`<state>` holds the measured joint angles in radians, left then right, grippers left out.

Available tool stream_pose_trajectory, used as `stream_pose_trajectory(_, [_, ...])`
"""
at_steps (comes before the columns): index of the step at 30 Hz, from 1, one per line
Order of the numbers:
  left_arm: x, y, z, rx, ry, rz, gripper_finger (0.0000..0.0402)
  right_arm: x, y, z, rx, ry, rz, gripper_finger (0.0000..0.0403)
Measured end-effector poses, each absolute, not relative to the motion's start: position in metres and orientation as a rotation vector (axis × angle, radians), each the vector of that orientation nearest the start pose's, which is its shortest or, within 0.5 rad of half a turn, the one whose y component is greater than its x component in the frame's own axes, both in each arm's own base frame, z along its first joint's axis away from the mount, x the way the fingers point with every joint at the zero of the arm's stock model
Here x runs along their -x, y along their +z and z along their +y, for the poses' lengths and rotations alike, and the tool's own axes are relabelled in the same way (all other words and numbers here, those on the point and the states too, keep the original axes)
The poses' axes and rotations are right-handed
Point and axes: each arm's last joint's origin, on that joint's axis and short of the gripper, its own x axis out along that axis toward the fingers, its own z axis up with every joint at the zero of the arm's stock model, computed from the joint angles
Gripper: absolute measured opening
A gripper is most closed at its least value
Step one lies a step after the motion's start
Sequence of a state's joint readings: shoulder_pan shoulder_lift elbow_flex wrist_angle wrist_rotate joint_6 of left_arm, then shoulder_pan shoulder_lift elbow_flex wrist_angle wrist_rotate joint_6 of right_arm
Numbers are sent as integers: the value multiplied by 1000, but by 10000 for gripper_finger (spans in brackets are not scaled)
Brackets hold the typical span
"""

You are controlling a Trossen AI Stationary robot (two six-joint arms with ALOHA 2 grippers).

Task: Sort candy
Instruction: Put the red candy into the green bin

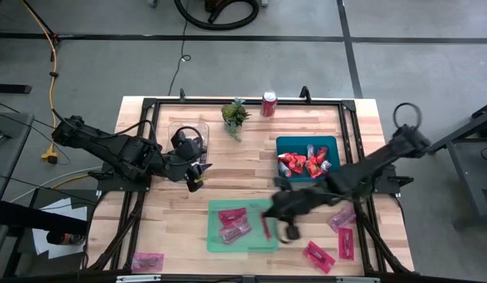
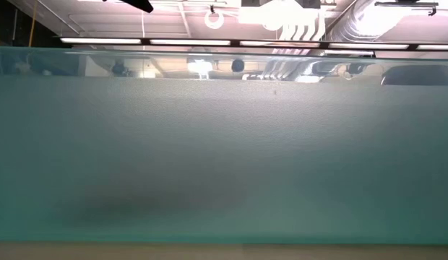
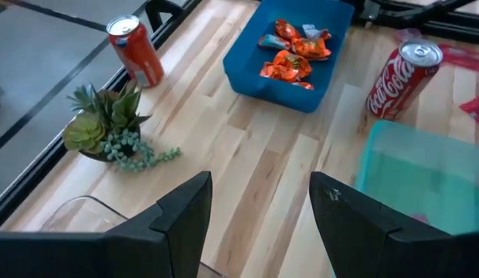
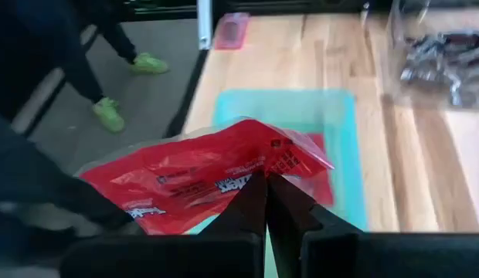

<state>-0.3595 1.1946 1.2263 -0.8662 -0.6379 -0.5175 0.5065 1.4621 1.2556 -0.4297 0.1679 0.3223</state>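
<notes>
High view: my right gripper (image 1: 284, 229) sits at the right edge of the green tray (image 1: 216, 245), carrying a pink-red packet (image 1: 266, 222) that shows as a thin strip, long axis running roughly near-far on the table, just over the tray's right side; the tray lies directly to my left of that gripper, so I judge the drop needs only a short move inward. Two more pink packets (image 1: 234, 223) already lie in the tray, others (image 1: 317, 255) are loose on the wood to the right and one (image 1: 147, 261) at the near-left corner. Red-orange candy (image 1: 305, 163) fills the blue tray (image 1: 330, 143). My left gripper (image 1: 198, 174) waits by the clear bin (image 1: 179, 128), well apart. Low view: only the tray wall, nothing useful. Left wrist: fingers (image 3: 184, 207) apart, empty; plant (image 3: 108, 127), two cans (image 3: 137, 51). Right wrist: fingers together, clamped on the packet (image 4: 201, 181), crinkled glossy red wrapper hanging over the green tray (image 4: 344, 147).
</notes>
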Motion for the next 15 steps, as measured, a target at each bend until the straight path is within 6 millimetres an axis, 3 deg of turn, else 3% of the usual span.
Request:
stream_pose_trajectory(7, [-219, 350, -64, 186, 464, 616, 207, -343, 254, 148, -45, 236, 705, 0])
stream_pose_trajectory(12, [-222, 352, -65, 305, 484, 559, 207, -364, 211, 156, -68, 314, 786, 6])
stream_pose_trajectory(15, [-223, 353, -66, 324, 477, 544, 207, -366, 195, 161, -108, 342, 840, 30])
